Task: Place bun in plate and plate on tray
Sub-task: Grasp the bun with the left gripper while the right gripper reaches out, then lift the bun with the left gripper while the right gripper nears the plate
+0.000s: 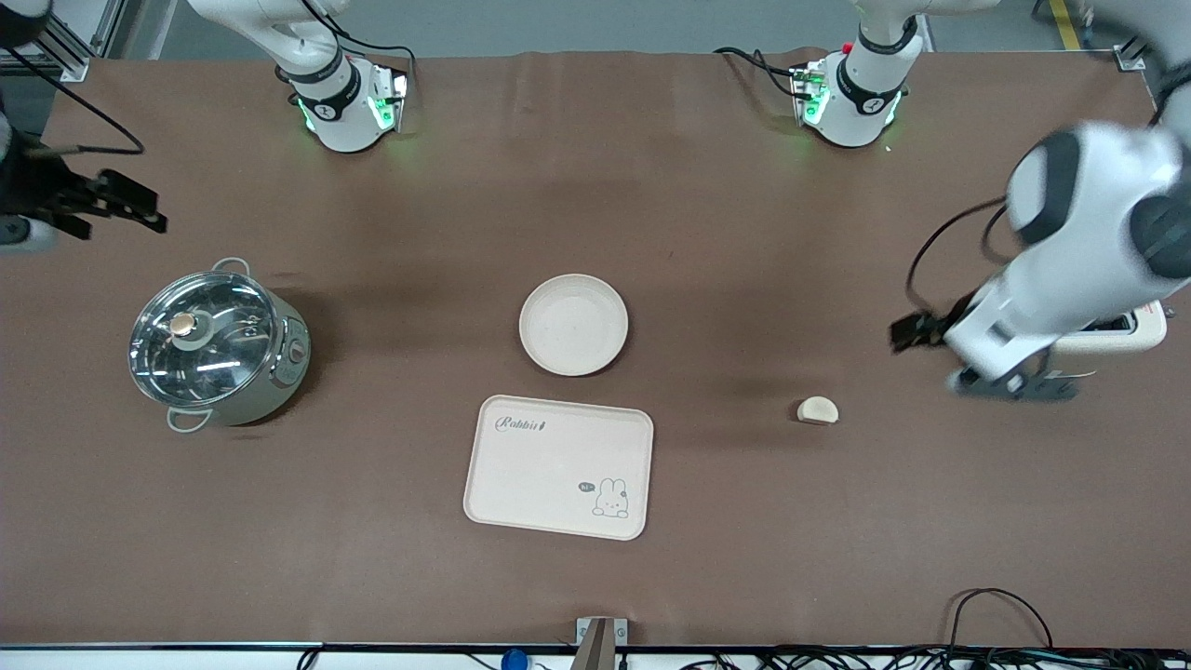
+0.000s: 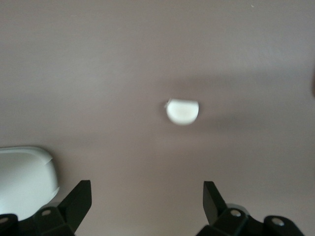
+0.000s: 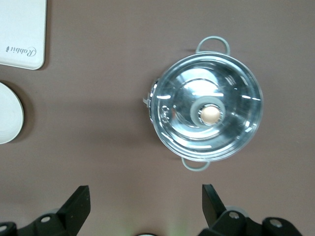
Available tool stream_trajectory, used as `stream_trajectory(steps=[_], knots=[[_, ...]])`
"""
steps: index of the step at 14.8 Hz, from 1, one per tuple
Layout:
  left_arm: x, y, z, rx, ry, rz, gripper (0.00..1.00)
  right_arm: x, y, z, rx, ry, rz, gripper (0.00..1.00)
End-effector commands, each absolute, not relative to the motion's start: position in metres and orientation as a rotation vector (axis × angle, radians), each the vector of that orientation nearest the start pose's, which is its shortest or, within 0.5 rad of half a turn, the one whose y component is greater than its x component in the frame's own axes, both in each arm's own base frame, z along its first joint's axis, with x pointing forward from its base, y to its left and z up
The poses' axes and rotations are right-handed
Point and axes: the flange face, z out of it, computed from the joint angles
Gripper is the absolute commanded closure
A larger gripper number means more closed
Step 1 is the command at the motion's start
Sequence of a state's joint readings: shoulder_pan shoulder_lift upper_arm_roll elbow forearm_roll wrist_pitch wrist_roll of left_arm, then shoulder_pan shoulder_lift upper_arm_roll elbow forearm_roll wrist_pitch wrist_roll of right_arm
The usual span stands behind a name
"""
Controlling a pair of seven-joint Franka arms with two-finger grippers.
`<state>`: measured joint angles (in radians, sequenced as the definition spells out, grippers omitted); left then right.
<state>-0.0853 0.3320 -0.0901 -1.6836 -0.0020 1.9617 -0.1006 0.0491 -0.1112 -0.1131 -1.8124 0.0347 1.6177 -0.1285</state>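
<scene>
The bun (image 1: 818, 410) lies on the brown table toward the left arm's end; it also shows in the left wrist view (image 2: 182, 111). The round plate (image 1: 573, 325) sits mid-table, empty. The Rabbit tray (image 1: 558, 466) lies just nearer the front camera than the plate, also empty. My left gripper (image 1: 1014, 386) is open and empty above the table beside the bun, apart from it; in its own view (image 2: 147, 196) the bun lies ahead of the jaws. My right gripper (image 1: 140, 207) is open and empty, up over the right arm's end of the table (image 3: 146, 196).
A steel pot with a glass lid (image 1: 216, 347) stands toward the right arm's end and shows in the right wrist view (image 3: 206, 114). A white appliance (image 1: 1130, 333) sits partly hidden under the left arm. Cables run along the table's front edge.
</scene>
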Motion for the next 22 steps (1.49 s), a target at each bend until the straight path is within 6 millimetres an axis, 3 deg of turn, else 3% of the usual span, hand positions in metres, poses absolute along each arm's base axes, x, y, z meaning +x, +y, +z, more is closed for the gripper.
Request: stream_trajectory(steps=[1, 4, 7, 9, 10, 12, 14, 17, 20, 22], knots=[[0.658, -0.15, 0.328, -3.192, 0.061, 0.062, 0.0, 0.512, -0.017, 0.524, -3.037, -0.115, 0.112, 0.0], [0.658, -0.157, 0.259, -3.212, 0.061, -0.062, 0.0, 0.506, 0.005, 0.463, -2.989, -0.114, 0.083, 0.0], [0.644, -0.153, 0.224, -3.216, 0.054, -0.106, 0.0, 0.499, 0.057, 0.409, -2.965, -0.179, 0.04, 0.0], [0.633, -0.153, 0.21, -3.22, 0.055, -0.12, 0.03, 0.503, 0.081, 0.377, -2.932, -0.15, 0.085, 0.0], [0.63, -0.151, 0.208, -3.219, 0.05, -0.116, 0.13, 0.505, 0.091, 0.366, -2.911, -0.135, 0.092, 0.0], [0.626, -0.15, 0.205, -3.219, 0.055, -0.113, 0.53, 0.504, 0.115, 0.341, -2.89, -0.137, 0.095, 0.0], [0.621, -0.149, 0.199, -3.219, 0.073, -0.131, 0.73, 0.501, 0.139, 0.318, -2.854, -0.099, 0.085, 0.0], [0.614, -0.157, 0.196, -3.233, 0.098, -0.201, 1.0, 0.491, 0.19, 0.277, -2.815, 0.017, 0.074, 0.0], [0.616, -0.169, 0.215, -3.239, 0.101, -0.237, 1.0, 0.469, 0.255, 0.231, -2.82, 0.048, 0.014, 0.0], [0.615, -0.199, 0.239, -3.262, 0.115, -0.194, 1.0, 0.452, 0.287, 0.206, -2.814, 0.081, 0.001, 0.0]])
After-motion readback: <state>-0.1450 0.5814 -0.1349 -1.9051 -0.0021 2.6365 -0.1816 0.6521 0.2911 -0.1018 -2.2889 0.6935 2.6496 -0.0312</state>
